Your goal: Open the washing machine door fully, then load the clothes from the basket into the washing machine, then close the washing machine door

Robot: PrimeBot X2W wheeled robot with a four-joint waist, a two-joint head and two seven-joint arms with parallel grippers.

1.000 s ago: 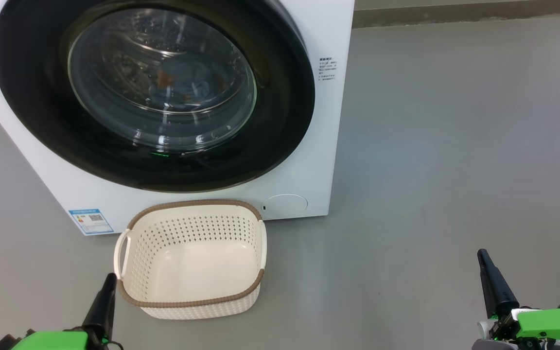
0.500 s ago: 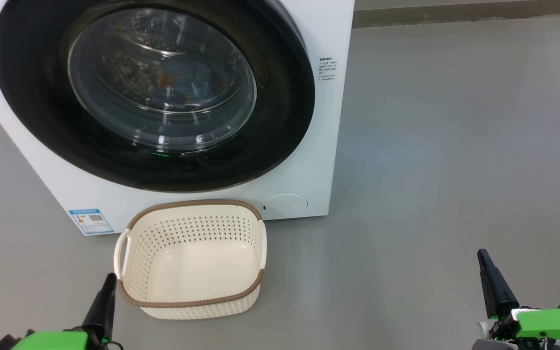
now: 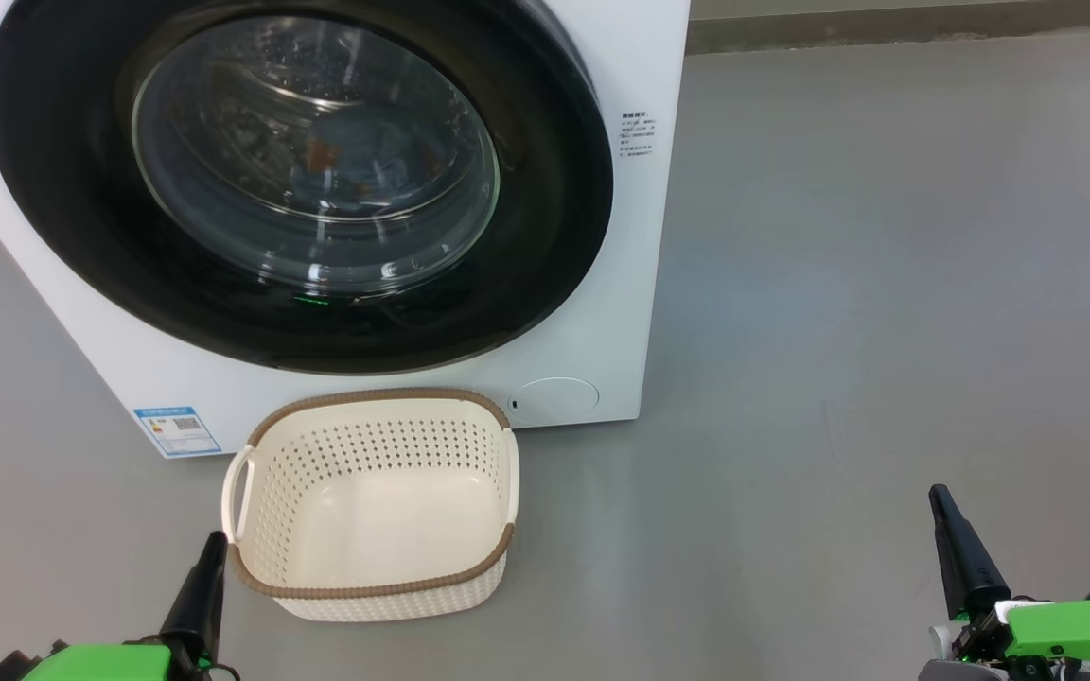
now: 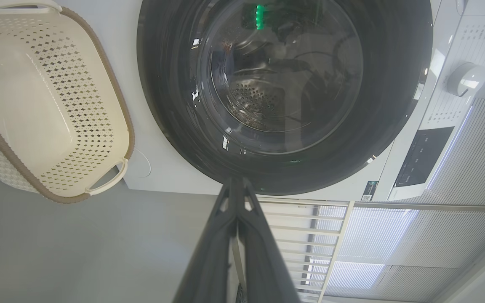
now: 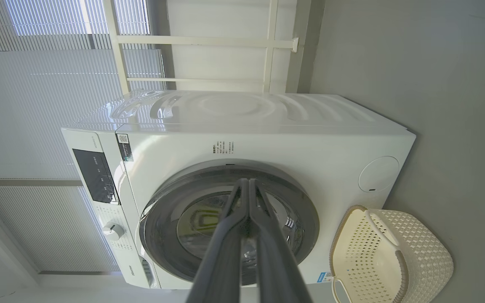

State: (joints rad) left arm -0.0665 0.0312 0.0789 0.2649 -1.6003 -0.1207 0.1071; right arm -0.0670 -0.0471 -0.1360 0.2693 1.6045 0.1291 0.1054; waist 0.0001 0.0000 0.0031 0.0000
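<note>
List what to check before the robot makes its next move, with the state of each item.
1. Washing machine door shut flush against the washing machine: ok, it looks closed in the head and right wrist views.
2. Door latch engaged: cannot tell.
3. Clothes inside the drum: ok, blue fabric shows through the glass.
4. Basket emptied: ok, nothing lies in it.
5. Left gripper shut and holding nothing: ok. Whether its tip is clear of the basket's corner: cannot tell.
6. Right gripper shut, holding nothing, over bare floor: ok.
</note>
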